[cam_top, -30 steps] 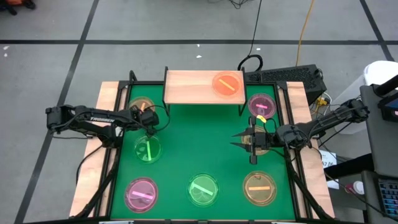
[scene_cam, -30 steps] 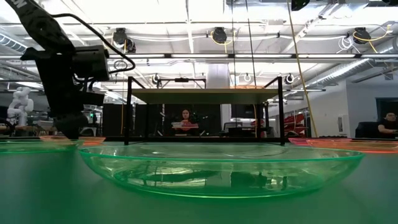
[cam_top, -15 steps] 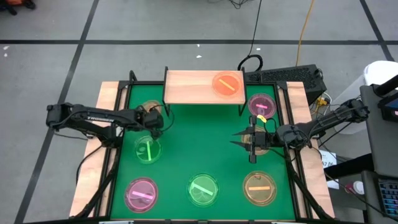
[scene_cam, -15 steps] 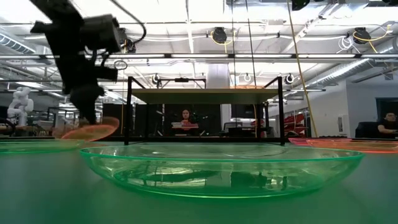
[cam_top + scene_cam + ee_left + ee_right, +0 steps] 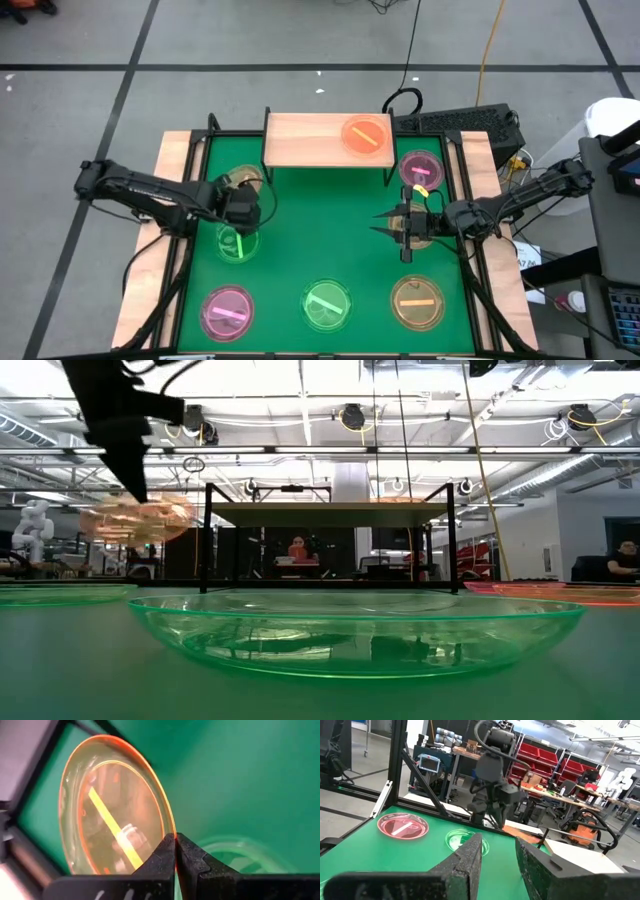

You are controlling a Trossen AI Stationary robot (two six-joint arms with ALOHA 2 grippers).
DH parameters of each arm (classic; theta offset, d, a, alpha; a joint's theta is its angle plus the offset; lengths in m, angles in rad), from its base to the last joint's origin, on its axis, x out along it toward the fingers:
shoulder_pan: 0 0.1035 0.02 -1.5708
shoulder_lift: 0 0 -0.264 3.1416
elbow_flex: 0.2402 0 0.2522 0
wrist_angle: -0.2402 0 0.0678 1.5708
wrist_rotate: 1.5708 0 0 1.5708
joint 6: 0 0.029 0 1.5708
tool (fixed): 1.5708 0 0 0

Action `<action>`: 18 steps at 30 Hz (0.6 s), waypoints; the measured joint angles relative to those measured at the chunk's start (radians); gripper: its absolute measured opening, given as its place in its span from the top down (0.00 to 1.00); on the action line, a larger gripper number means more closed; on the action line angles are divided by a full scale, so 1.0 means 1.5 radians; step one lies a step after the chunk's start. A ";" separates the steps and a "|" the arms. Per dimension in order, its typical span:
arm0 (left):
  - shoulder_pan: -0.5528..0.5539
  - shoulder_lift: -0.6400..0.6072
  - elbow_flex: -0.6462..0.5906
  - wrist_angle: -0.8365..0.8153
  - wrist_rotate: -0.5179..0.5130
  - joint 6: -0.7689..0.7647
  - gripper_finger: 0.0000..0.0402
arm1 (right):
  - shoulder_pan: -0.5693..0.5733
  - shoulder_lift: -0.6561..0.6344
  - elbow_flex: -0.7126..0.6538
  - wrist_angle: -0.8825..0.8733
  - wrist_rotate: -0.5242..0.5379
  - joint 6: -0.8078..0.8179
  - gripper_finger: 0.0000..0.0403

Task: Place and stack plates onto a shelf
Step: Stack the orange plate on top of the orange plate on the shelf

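My left gripper (image 5: 240, 203) is shut on an amber plate (image 5: 240, 181) with a yellow bar, in the air near the shelf's left legs; the low view shows the amber plate (image 5: 135, 518) well above the table. Just below it a green plate (image 5: 237, 243) lies flat. The shelf (image 5: 310, 140) stands at the far edge and bears an orange plate (image 5: 365, 135). My right gripper (image 5: 392, 226) hovers open at mid-right, over a partly hidden amber plate (image 5: 422, 238). My left gripper pinches the amber plate's rim (image 5: 172, 831) between its two fingertips, on the plate's near side. The fingers come from above. The plate is lifted clear of the table and hangs tilted beside the fingers, its far part free.
More plates lie on the green table: a pink plate (image 5: 227, 310) near left, a green plate (image 5: 327, 305) near middle, an amber plate (image 5: 418, 300) near right, a pink plate (image 5: 420, 168) far right. Black frame posts (image 5: 212, 125) edge the table. People sit in the room beyond.
My left gripper has risen with the amber plate, which lay on the table a second ago, tipped as its near rim came up, and now hangs clear at about shelf height. The gripper has also shifted slightly toward the near edge. The right arm has kept still.
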 joint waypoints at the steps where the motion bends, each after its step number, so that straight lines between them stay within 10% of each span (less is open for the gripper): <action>1: -0.007 0.000 0.007 -0.029 -0.005 -0.014 0.99 | 0.000 0.000 0.000 0.000 0.000 0.000 0.74; 8: -0.027 0.000 0.072 -0.166 -0.027 -0.064 0.99 | 0.000 0.000 0.000 -0.004 0.000 0.000 0.74; 18: -0.078 -0.001 0.220 -0.002 -0.155 0.231 0.99 | 0.000 0.000 0.000 -0.025 0.001 0.000 0.74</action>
